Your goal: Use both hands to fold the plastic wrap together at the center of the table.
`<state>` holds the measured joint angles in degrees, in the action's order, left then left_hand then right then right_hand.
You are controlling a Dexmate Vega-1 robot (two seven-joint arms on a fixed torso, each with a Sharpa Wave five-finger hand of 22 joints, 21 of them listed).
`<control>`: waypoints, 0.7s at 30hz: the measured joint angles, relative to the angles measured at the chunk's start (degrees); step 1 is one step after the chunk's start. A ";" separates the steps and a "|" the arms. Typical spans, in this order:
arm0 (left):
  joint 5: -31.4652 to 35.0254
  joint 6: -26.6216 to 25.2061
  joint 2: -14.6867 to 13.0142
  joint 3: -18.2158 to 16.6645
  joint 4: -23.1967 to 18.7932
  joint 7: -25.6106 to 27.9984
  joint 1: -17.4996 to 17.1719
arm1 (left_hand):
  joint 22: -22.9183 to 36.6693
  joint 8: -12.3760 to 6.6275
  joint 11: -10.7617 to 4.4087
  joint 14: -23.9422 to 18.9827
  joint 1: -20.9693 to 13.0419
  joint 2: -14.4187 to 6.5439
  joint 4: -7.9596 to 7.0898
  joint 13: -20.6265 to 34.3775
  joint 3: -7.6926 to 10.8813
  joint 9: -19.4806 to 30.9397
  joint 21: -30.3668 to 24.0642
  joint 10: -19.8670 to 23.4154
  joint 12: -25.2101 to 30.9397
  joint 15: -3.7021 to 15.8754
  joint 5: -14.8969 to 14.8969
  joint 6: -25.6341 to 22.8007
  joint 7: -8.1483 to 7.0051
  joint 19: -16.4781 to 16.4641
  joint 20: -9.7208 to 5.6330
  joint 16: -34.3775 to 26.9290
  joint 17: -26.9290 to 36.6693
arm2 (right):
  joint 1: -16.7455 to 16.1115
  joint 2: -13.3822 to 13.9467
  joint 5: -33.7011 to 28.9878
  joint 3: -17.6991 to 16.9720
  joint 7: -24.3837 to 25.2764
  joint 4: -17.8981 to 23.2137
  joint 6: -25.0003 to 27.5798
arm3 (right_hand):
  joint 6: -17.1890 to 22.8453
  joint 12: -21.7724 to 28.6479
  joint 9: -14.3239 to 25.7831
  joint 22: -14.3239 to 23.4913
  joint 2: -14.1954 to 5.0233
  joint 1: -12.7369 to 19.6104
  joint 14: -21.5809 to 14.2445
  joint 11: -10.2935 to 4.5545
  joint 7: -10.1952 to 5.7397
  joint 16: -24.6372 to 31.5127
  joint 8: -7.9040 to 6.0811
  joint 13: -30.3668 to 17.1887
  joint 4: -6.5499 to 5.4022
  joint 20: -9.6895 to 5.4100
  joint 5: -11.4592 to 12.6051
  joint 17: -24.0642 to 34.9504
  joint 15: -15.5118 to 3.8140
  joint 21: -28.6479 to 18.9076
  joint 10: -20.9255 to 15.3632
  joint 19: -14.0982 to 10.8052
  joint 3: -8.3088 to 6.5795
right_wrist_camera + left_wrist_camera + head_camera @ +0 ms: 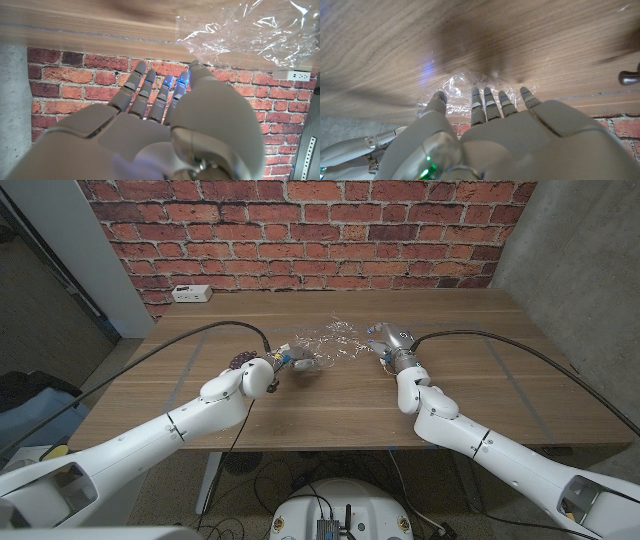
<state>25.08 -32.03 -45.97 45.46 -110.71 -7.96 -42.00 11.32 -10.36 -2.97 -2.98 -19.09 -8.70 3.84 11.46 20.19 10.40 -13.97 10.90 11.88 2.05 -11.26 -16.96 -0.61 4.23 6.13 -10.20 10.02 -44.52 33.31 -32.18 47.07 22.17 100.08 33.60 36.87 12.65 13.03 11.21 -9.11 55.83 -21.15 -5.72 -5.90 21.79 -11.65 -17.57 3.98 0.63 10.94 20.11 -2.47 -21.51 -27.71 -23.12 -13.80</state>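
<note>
**Plastic wrap: get both edges before bringing them in**

Plastic wrap, a clear crinkled sheet (335,343), lies just above the middle of the head view on the brown wooden counter (500,380), between my two hands. My left hand (268,373) sits at the sheet's left edge, its fingers (485,102) held straight and slightly apart, tips over the film, gripping nothing. My right hand (392,345) is at the right edge, fingers (150,92) partly curled and empty, with the wrap near their tips in the right wrist view. To do this well, I judge I should pinch each edge firmly first, lift only slightly, then bring both hands together evenly. Thin film may slip or cling, so slow, matched motion seems wise.
</note>
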 measured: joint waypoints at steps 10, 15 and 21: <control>-0.15 -0.53 -0.46 0.03 -0.56 -0.14 -0.41 | 0.00 0.00 0.32 0.00 0.54 0.09 -0.32 0.00 0.03 0.00 0.00 0.31 0.08 0.00 0.04 0.00 0.00 -0.22 0.22 0.00 -0.16 | 1.18 -2.87 0.27 0.37 -1.30 -1.05 2.63 | -1.08 0.00 -0.26 0.00 0.60 -6.81 -0.01 1.36 0.00 -0.40 0.00 -0.14 -3.30 0.71 -0.79 -0.19 0.00 0.00 0.10 0.71 2.26; -0.40 -0.53 -0.73 0.08 -0.37 -0.26 -0.50 | 0.00 0.00 0.31 -0.45 0.76 0.30 -0.38 0.00 0.09 0.00 0.00 0.31 0.22 0.00 0.10 0.00 0.00 -0.22 0.22 0.00 -0.16 | 2.25 -4.62 2.20 0.91 -2.38 -2.05 9.26 | -1.24 0.00 -0.26 0.00 1.74 -10.03 -0.45 2.27 1.56 -0.40 -0.01 -0.14 -3.98 1.02 -0.99 -0.19 0.01 0.00 0.18 1.03 3.60; -0.53 -0.31 -0.65 0.33 0.36 -0.39 -0.04 | -0.01 0.00 0.63 -0.62 0.75 0.30 -0.38 0.00 0.09 0.00 0.00 0.62 0.22 0.00 0.26 0.00 0.00 -0.44 0.44 0.00 -0.16 | 4.56 -6.89 2.96 2.76 -2.81 -3.92 14.39 | -0.21 0.00 -0.26 0.00 2.07 -11.11 -0.45 2.80 2.76 -0.40 -0.24 -0.14 -3.96 1.02 -0.99 -0.19 0.01 0.00 0.10 1.02 4.37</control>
<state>24.55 -32.35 -46.62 45.79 -110.34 -8.34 -42.04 11.32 -10.36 -2.34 -3.61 -18.33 -8.40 3.47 11.46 20.28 10.40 -13.97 11.52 12.10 2.05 -10.99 -16.96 -0.61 3.79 6.57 -10.20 9.86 -39.96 26.42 -29.22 49.83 19.36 96.15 47.99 36.65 12.65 12.77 11.21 -7.03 44.72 -21.60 -2.92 -3.13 21.39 -11.89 -17.70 0.02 1.65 9.95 19.93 -2.46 -21.51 -27.60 -22.10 -9.43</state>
